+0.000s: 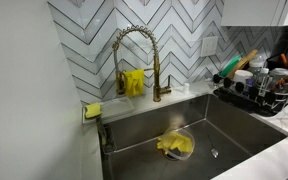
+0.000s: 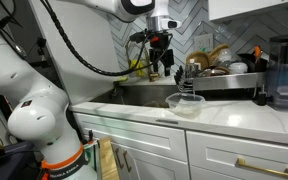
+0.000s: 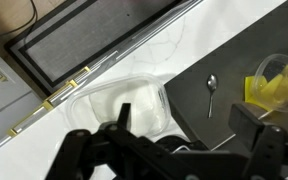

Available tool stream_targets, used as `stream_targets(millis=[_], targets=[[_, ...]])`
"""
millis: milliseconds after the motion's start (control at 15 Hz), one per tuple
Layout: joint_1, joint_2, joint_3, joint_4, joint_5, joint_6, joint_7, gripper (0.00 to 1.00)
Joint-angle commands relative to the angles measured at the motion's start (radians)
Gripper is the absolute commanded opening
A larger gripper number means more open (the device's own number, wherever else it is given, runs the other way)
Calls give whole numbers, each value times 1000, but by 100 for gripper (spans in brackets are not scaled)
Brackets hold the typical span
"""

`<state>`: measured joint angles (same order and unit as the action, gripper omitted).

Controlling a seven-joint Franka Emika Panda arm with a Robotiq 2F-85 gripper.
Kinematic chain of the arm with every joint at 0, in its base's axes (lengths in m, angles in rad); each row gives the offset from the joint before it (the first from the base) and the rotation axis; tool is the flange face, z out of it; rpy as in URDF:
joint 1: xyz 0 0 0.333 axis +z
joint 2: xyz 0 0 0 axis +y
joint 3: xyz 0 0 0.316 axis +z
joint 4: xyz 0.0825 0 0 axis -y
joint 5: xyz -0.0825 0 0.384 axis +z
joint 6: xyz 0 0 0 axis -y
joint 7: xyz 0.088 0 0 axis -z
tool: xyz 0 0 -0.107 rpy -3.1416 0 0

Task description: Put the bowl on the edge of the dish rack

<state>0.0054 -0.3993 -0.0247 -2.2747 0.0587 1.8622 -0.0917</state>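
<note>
Fingers (image 3: 259,150) spread wide w/ nothing held, gripper (image 2: 162,72) hanging over sink (image 1: 244,125); bowl (image 2: 186,103) sits on counter (image 2: 234,115) by sink's front edge, right beside rack (image 2: 229,78), so come down over its near rim, pinch wall gently (glass prob. slippy), lift clear before swinging across.

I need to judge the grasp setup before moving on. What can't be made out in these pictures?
Claw: small and dark in an exterior view; fingers plainly spread wide in the wrist view, so open is clear.
Bowl: its glassy rim is faint against the pale counter in the wrist view.
Dish rack: cut off by the right edge in an exterior view; contents too small to sort.
</note>
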Motion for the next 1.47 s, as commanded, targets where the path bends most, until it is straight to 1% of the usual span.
stream_targets(millis=[0, 200, 267, 533, 667, 867, 933, 1067, 1200, 1267, 1400], targets=[[1, -2, 1, 3, 0, -3, 1, 100], [2, -5, 2, 7, -1, -3, 1, 100], [0, -10, 5, -17, -20, 12, -7, 100], [13, -47, -11, -133, 25, 70, -64, 100], [8, -58, -2, -181, -7, 108, -71, 100], [6, -68, -1, -251, -32, 237, -79, 100], [8, -23, -2, -182, -17, 167, -61, 100], [9, -30, -3, -213, -23, 214, -64, 100], [9, -35, -3, -219, -25, 217, -65, 100], [5, -15, 4, -216, -50, 211, -67, 100], [21, 2, 5, -238, -56, 277, -106, 100]])
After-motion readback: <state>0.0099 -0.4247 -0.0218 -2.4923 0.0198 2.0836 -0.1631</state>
